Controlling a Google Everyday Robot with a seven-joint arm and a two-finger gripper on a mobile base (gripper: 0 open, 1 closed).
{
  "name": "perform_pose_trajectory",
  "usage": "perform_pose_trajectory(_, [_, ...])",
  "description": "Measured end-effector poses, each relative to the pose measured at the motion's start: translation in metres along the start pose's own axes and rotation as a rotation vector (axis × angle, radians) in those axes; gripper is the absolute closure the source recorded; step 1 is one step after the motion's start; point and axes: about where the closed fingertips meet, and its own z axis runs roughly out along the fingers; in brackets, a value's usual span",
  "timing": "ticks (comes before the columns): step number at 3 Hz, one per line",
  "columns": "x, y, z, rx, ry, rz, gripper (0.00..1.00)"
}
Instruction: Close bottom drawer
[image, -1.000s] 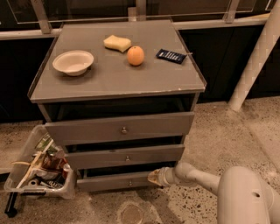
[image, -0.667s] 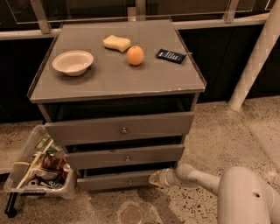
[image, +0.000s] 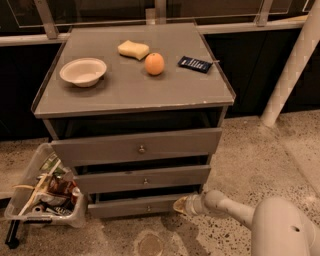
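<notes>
Gripper (image: 181, 205) against bottom drawer (image: 125, 207) front, right end (near floor).

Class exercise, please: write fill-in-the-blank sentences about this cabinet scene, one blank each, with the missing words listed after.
1. The claw is at the ___ end of the bottom drawer front.
2. On the cabinet top, the fruit between the sponge and the dark packet is an ___.
3. The cabinet has ___ drawers.
4. The bin of rubbish stands at the cabinet's ___ side.
Missing words: right; orange; three; left.
</notes>
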Motion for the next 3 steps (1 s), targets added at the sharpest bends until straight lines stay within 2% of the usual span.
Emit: perform_pose_trajectory(3, [0.0, 0.0002, 0.0001, 0.0, 0.0, 0.0, 0.13])
